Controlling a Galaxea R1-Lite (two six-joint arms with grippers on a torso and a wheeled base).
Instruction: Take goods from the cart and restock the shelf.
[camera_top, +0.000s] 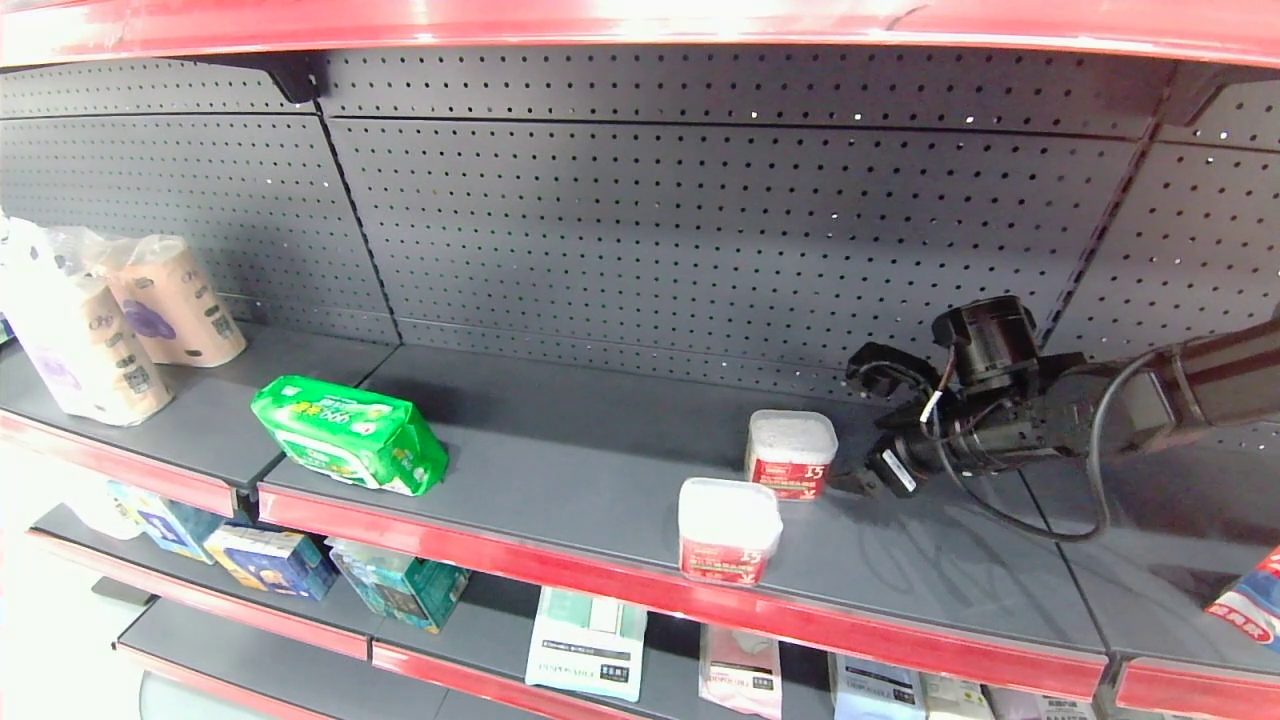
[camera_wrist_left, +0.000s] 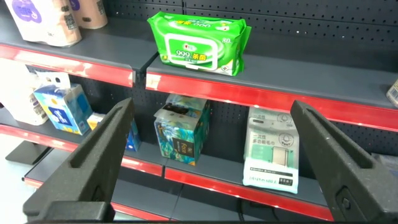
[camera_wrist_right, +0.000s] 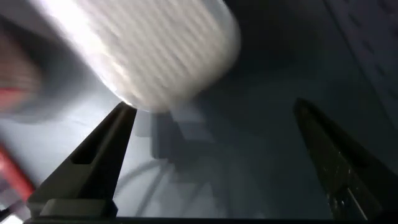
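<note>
Shelf (camera_top: 620, 470): flat grey metal boards, glossy red front lip (camera_top: 600, 580), dark perforated back panel (camera_top: 700, 230). Right arm comes in over the right end of the board, black, with loose cable. Right gripper (camera_top: 858, 425) is low over the board, fingers spread apart, nothing between them, its tips just beside the rear tub; contact cannot be told. Left gripper (camera_wrist_left: 211, 162) hangs in front of the lower shelves, its two dark wedge-shaped fingers wide apart and empty. Left end of the shelf: two plastic-wrapped paper roll packs (camera_top: 120, 320), soft, cylindrical, leaning. Near the front lip, left of centre: green wipes pack (camera_top: 350, 435), crinkled film, pillow-shaped, standing on its long edge, white label. Goods placed right of centre: rear tub (camera_top: 790, 455) and front tub (camera_top: 728, 530), small rounded-square plastic pots, white lids, red label bands, both upright, near each other but apart; the front one sits at the lip. In the right wrist view a tub shows as a pale blur beyond the fingers. Lower shelf: teal carton (camera_wrist_left: 181, 127), white pouch (camera_wrist_left: 272, 149), blue boxes (camera_top: 270, 560).
</note>
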